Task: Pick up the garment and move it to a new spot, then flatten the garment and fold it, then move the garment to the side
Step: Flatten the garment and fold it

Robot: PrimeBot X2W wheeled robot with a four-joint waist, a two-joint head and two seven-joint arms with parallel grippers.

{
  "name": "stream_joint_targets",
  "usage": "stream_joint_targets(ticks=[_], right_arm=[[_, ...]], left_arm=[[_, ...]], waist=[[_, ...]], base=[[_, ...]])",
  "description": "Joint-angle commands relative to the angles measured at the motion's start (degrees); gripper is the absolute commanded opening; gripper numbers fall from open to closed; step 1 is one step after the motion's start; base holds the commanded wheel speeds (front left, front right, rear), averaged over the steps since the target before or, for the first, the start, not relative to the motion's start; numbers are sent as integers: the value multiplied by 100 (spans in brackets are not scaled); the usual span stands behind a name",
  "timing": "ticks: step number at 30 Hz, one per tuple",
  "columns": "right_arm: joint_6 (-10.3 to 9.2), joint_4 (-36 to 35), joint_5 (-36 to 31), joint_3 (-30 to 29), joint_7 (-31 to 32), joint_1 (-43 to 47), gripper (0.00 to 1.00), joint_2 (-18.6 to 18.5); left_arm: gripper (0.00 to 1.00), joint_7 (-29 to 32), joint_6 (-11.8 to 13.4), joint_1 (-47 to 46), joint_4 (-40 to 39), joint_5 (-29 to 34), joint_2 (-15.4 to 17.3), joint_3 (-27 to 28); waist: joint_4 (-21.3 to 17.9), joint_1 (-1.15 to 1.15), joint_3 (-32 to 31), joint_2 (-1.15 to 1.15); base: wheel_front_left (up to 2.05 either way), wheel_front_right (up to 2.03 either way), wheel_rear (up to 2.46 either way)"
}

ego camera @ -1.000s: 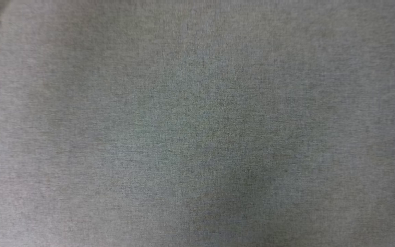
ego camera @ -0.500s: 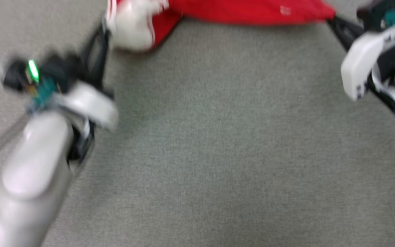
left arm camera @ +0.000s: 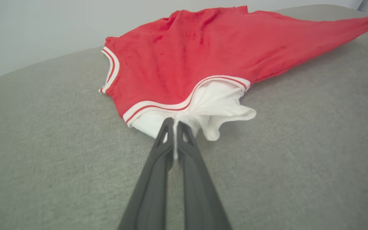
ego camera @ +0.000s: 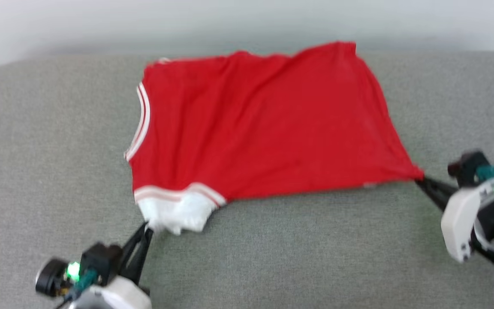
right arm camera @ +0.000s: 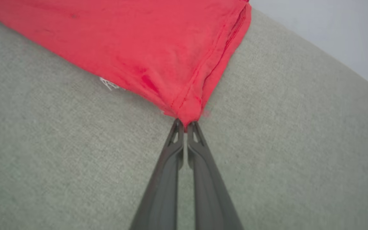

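The red jersey (ego camera: 264,124) is laid spread on the grey cushion (ego camera: 272,257); its white sleeve (ego camera: 174,214) is pinched by the left gripper (ego camera: 147,228), a hem corner (right arm camera: 187,116) by the right gripper (ego camera: 418,181), evidently so it can be stretched flat.

indoor, home-like: grey fabric cushion (ego camera: 272,257), plain pale wall (ego camera: 230,17)
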Motion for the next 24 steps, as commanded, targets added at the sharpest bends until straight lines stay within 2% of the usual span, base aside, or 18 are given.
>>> stream_joint_targets(ticks=[1, 7, 12, 18, 24], right_arm=[[-8, -82, 42, -15, -1, 263, 0, -87], [-8, -597, 166, -324, 15, 1604, 0, -430], [-8, -1062, 157, -817, 113, 2734, 0, -509], [-8, -1615, -100, -1521, 417, 3792, 0, -410], [-9, -2105, -495, -2354, 785, 4124, 0, -174]], left_arm=[[0, 9, 59, 197, -55, -62, 47, 2], [0, 93, 278, 1217, -303, -315, 139, -76], [0, 186, 425, 1873, -470, -464, 189, -176], [0, 276, 581, 2342, -676, -612, 262, -207], [0, 321, 547, 1983, -808, -440, 378, -190]], waist=[[-21, 1, -243, 0], [20, 1, -660, 0], [42, 1, -906, 0], [40, 1, -1020, 0], [53, 1, -912, 0]], base=[[0, 0, 0], [0, 0, 0], [0, 0, 0], [0, 0, 0], [0, 0, 0]])
